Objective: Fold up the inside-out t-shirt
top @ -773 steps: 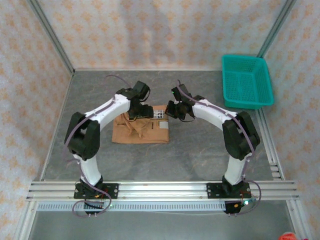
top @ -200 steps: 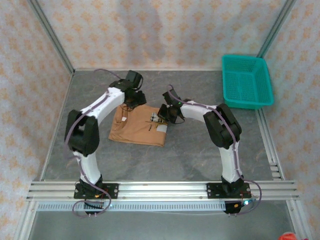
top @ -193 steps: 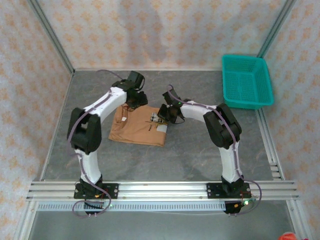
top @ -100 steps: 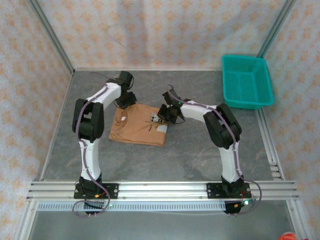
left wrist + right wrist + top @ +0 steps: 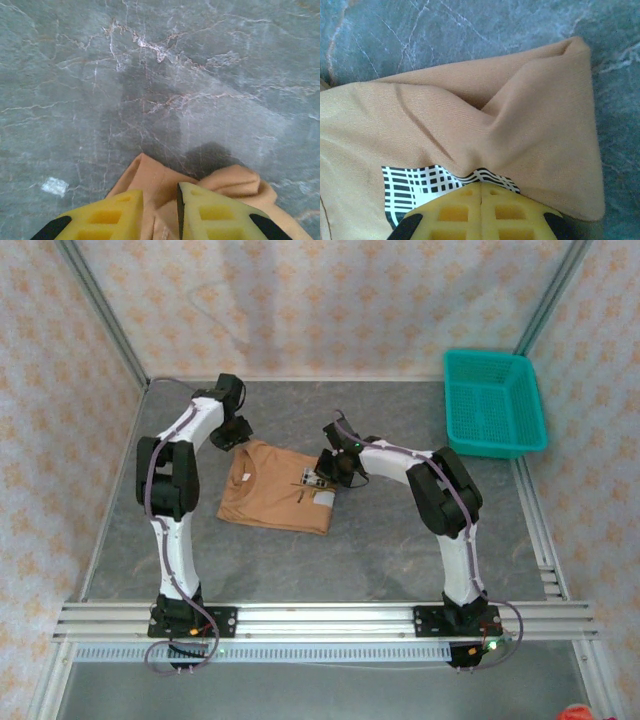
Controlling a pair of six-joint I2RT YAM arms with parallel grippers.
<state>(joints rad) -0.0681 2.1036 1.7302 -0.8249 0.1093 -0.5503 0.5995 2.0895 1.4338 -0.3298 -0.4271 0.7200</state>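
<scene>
Shirt (image 5: 275, 495) lies mid-surface (image 5: 400, 540), partly folded. Left hand (image 5: 237, 436) moves clear of far-left corner, fingers barely apart. Right hand (image 5: 323, 474) pressed together on cloth by label (image 5: 420, 185). Soft, light, limp: grip corners, expect sag.

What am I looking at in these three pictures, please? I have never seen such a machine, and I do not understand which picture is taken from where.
These are two robot arms, bolted at the near edge of a grey table. The wide picture comes from a fixed camera above and behind them. The two close pictures come from small cameras on the wrists, so the yellow shapes are each arm's own fingers. On the table lie a tan t-shirt, partly folded, and a teal basket farther right. The right pincer is shut on the shirt's cloth beside a checked label. The left pincer is nearly closed with no cloth between its fingers, and it is just above the shirt's far left corner.
</scene>
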